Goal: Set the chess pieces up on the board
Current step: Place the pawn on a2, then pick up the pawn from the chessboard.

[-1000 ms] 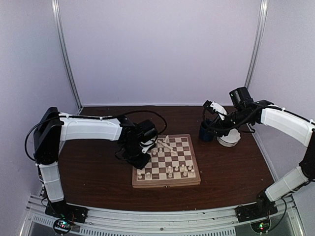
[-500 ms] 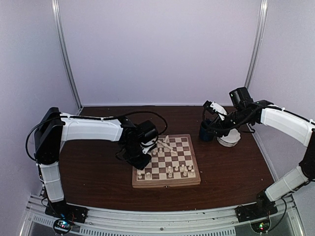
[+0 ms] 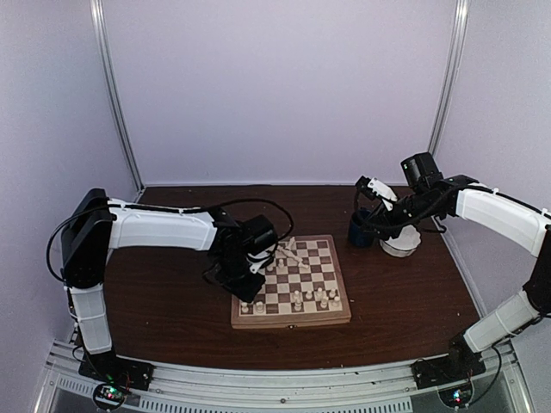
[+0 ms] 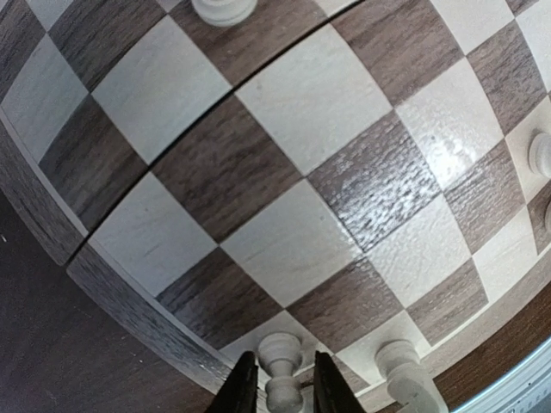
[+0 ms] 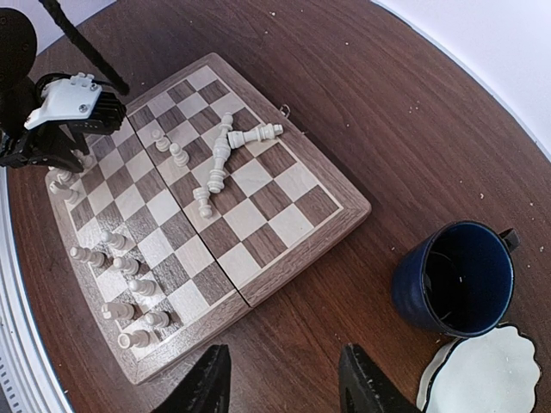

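Well, low in frame the left gripper [image 4: 283, 361] flanks the stem of a pawn [image 4: 279, 383], surely light and tippy; grip uncertain. The right gripper [image 5: 282, 353] gapes empty.

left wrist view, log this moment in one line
left hand: slightly open, straddling pawn | pawn: upright on board edge row | right hand: open, empty, above table by blue mug

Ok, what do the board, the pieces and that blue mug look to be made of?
The board: wood, grain visible in the dark squares, glossy sheen, probably varnished. The chess pieces: pale, smooth, turned shapes; wood or plastic, cannot tell. The blue mug: glossy, likely glazed ceramic.
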{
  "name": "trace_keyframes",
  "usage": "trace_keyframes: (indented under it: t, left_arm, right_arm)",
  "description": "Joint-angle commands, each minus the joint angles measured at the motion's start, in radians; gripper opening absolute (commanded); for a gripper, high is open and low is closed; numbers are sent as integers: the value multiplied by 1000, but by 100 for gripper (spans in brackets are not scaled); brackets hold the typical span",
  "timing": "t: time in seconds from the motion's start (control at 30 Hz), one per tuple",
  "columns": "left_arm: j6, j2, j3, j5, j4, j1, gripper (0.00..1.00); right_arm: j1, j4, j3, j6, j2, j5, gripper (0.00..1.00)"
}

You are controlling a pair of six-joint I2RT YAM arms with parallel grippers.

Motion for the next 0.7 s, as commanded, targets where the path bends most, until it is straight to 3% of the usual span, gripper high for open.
trace_keyframes:
  t: [0.0, 0.3, 0.67]
  left_arm:
    - [-1, -2, 18, -4, -13, -6, 25]
    - [44, -29, 167, -139, -61, 10, 43]
    - [107, 162, 442, -75, -37, 69, 37]
  right_arm:
    - [-3, -6, -3, -12, 0, 0, 47]
    - [-4, -8, -3, -13, -3, 0, 47]
    - [-4, -7, -4, -16, -13, 11, 47]
